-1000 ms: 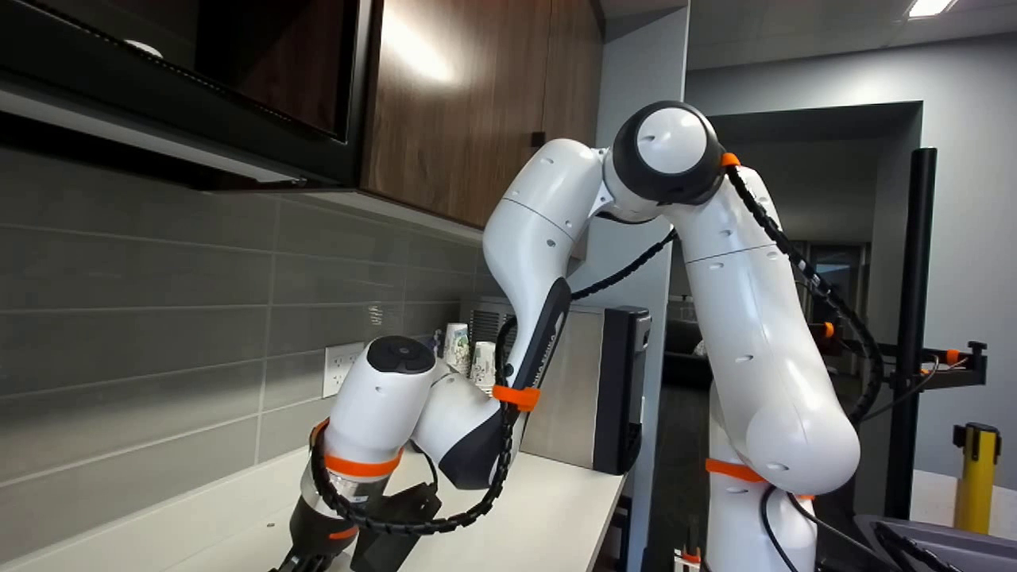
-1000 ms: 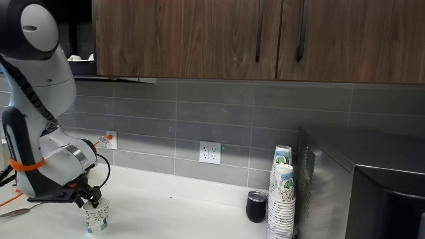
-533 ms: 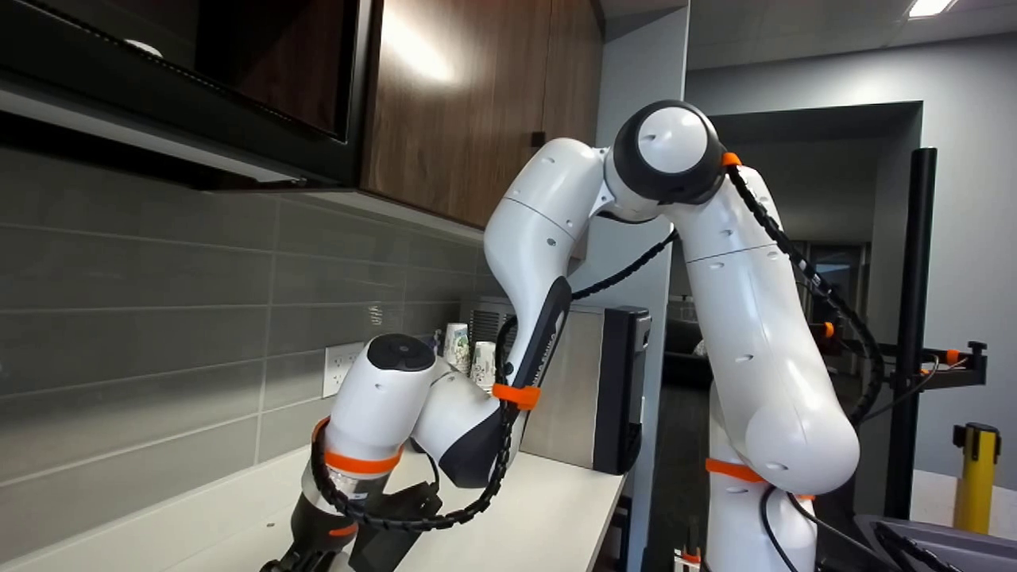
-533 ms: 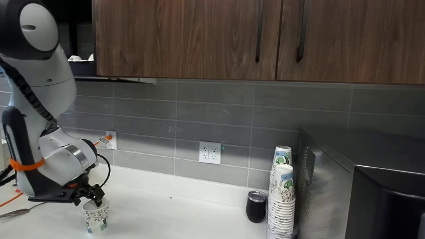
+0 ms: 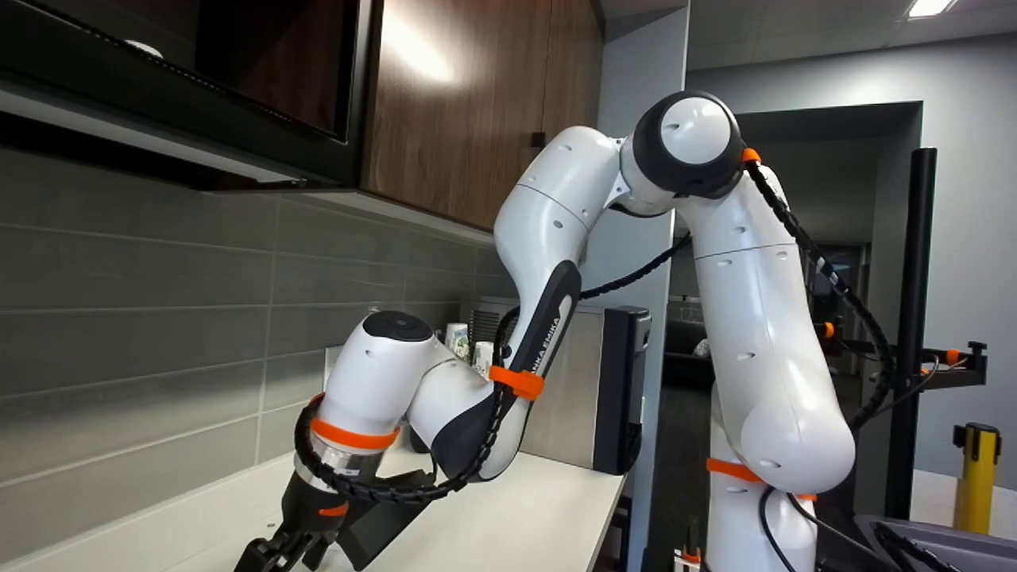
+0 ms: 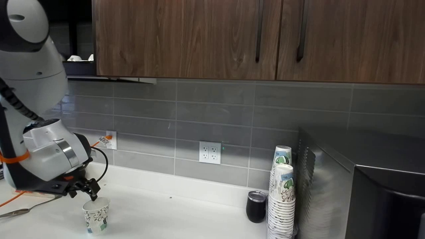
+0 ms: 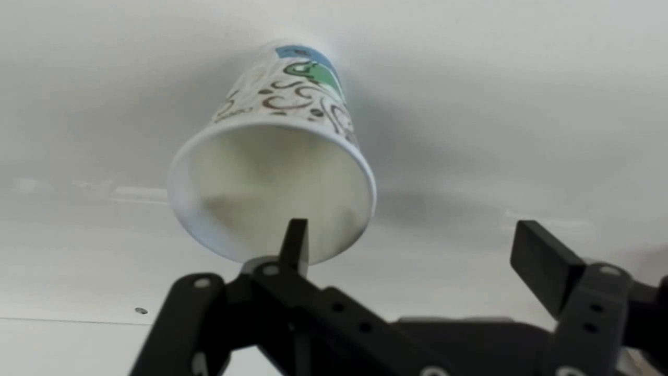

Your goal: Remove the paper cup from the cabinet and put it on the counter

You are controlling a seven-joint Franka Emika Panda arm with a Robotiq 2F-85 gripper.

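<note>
Setting: a kitchenette is showing, seemingly in a workplace; whether office or lab, the views are leaving unclear.
Counter (image 6: 172,219): long and off-white, it is stretching through both exterior views.
Cabinet (image 6: 186,39): dark brown wood grain with black bar handles (image 6: 259,31) is hanging above the counter.
Backsplash (image 6: 215,116): grey tiles are filling the space between, a white outlet (image 6: 210,152) sitting among them.
Stacked paper cups (image 6: 281,212): they are standing beside a stainless-steel appliance (image 6: 332,192), with a black lidded tumbler (image 6: 256,209) resting just beside them.
Stanchion (image 5: 977,485): yellow, black-headed, it is suggesting a workplace rather than a home.
Robot arm (image 5: 548,206): it is standing beside the counter, hinting at a lab.
</note>
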